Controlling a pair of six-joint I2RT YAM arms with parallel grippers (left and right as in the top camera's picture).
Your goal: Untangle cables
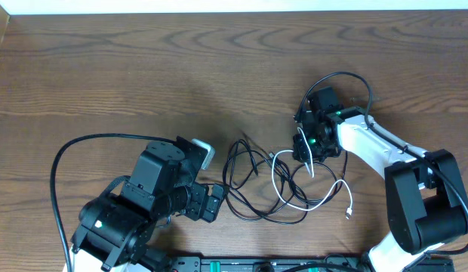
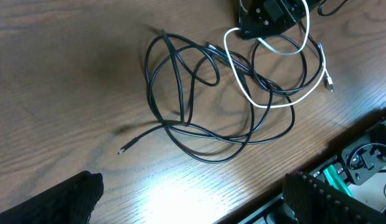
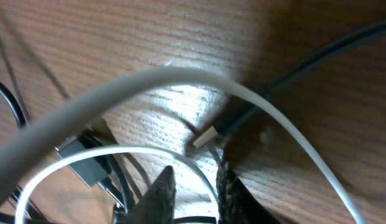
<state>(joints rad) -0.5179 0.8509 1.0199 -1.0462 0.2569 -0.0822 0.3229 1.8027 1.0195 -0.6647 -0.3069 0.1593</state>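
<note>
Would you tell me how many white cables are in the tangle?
1. The white cable loops through the tangle's right side, from under the right fingers to a plug end lying free. Overlapping black cables might hide another.

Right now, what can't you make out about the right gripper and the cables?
- Right gripper grip: overhead, its body covers the tips; right wrist, the bottom edge crops the fingers, so a hold on the white cable is unclear.
- Black cables crossing order: strands too thin, overhead and left wrist.
- Right wrist: close foreground blurred.
</note>
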